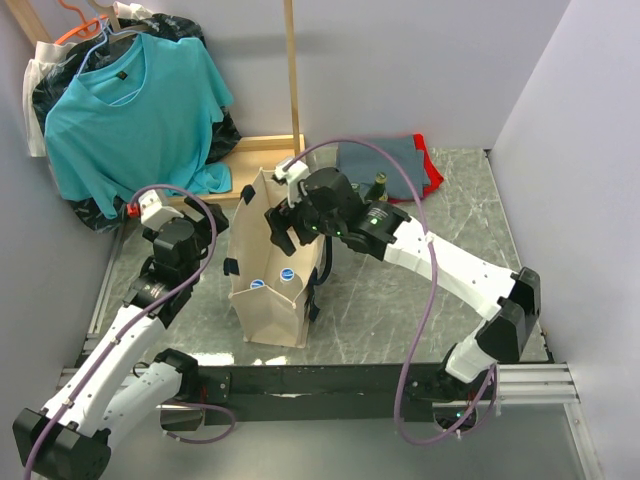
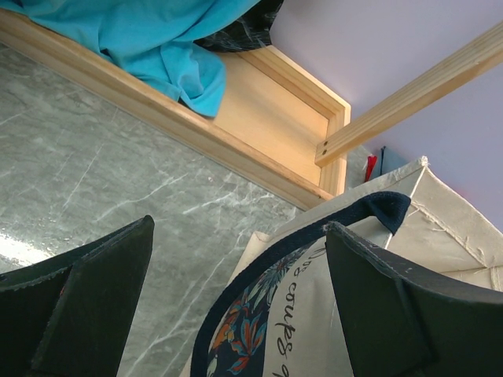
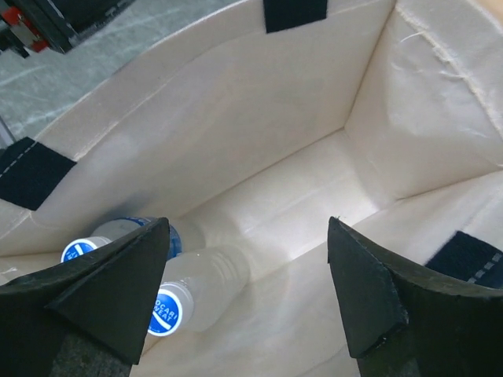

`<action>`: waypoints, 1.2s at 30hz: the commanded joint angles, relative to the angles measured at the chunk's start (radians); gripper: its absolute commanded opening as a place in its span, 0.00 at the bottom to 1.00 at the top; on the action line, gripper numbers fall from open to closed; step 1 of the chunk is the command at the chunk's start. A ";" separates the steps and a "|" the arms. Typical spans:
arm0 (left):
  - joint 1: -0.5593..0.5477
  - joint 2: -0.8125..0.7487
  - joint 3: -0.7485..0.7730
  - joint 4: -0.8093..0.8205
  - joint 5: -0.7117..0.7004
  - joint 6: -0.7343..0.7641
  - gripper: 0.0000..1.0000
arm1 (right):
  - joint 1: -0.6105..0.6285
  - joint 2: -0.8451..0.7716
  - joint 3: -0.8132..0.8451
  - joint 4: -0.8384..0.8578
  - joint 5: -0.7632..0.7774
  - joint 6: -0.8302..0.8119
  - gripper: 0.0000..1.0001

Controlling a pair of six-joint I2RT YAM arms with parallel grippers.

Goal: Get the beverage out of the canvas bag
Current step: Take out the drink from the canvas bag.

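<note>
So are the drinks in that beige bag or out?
In. Two blue-capped bottles sit low inside the open canvas bag, well below its rim.

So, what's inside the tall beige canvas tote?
A clear blue-capped plastic bottle and a second bottle sit at one end of the canvas tote. A finger of the right gripper covers part of both; the remaining floor looks bare.

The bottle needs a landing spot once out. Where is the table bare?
Bare table right of the canvas bag, under the right arm; a narrower strip left of it. Crowded: far edge, with folded clothes and teal shirt.
</note>
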 commanded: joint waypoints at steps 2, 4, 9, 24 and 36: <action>0.002 0.006 0.014 0.027 -0.010 0.002 0.97 | 0.021 0.036 0.063 -0.022 -0.033 0.003 0.94; 0.002 0.007 0.043 0.016 -0.013 0.008 0.96 | 0.019 0.051 0.077 -0.030 -0.040 -0.001 1.00; 0.002 0.042 0.163 -0.039 -0.071 0.041 0.96 | 0.021 0.116 0.166 -0.091 -0.086 -0.026 1.00; 0.150 0.337 0.366 -0.050 -0.009 0.088 0.96 | -0.068 0.274 0.345 -0.246 -0.227 -0.073 0.99; 0.169 0.262 0.267 -0.076 0.090 0.039 0.96 | -0.030 0.101 0.177 -0.232 -0.239 -0.049 0.99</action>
